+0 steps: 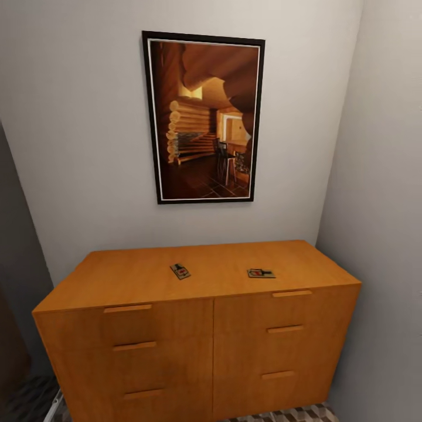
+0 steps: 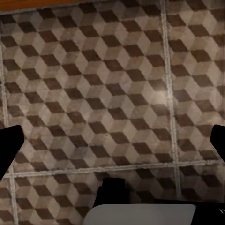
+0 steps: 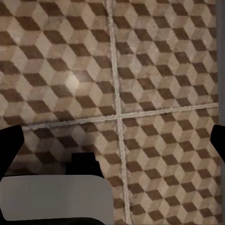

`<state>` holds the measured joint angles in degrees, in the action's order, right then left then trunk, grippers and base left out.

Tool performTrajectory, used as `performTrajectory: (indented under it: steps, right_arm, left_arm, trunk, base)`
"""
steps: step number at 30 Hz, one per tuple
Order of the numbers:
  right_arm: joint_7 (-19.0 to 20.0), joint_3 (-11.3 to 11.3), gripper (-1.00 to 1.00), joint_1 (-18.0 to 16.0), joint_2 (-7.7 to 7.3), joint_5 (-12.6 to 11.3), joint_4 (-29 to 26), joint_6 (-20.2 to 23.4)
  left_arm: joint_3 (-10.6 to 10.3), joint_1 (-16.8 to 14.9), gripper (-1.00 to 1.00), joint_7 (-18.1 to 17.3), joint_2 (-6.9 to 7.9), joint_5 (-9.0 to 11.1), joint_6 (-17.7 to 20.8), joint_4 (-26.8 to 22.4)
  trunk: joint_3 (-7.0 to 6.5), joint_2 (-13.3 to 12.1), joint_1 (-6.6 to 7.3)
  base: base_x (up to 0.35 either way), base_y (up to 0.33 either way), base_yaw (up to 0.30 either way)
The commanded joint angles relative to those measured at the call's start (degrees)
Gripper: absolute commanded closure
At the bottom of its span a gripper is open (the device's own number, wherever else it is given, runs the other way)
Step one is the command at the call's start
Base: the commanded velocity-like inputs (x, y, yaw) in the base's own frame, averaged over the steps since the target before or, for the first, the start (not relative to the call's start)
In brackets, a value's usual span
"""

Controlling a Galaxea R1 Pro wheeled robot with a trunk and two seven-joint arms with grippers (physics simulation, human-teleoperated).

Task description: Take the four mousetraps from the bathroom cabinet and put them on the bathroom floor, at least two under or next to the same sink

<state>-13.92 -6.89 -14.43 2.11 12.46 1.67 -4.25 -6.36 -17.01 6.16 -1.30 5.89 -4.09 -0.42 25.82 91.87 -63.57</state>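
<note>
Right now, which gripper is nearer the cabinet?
Left, probably: the left gripper hangs over the bathroom floor with the cabinet edge ahead; the right gripper hangs over tiles beside a grey strip.

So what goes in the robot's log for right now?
facing cabinet | two mousetraps on top | both grippers open over floor

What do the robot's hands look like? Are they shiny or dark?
Dark! In each wrist view, the left gripper and the right gripper show two plain black fingers, blunt and blocky, poking in from the two sides of the picture over the patterned floor. Between them sits a smooth pale grey body with a small black block on top. No cables are visible.
</note>
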Motion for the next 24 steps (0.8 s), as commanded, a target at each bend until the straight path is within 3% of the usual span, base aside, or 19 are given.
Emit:
performTrajectory:
  steps: [1,24]
  right_arm:
    - [-0.23,-0.49,-1.0,-0.08,0.0,0.55,0.18,-0.32]
    - [-0.23,-0.49,-1.0,-0.08,0.0,0.55,0.18,-0.32]
  left_arm:
    - [-0.5,-0.05,-1.0,0.17,-0.02,0.6,-0.22,0.07]
    - [-0.5,-0.05,-1.0,0.17,-0.02,0.62,-0.22,0.07]
  trunk:
    - [0.06,0.03,0.0]
    - [0.06,0.03,0.0]
  base:
    - [0.0,-0.104,0.0]
    - [0.0,-0.018,0.0]
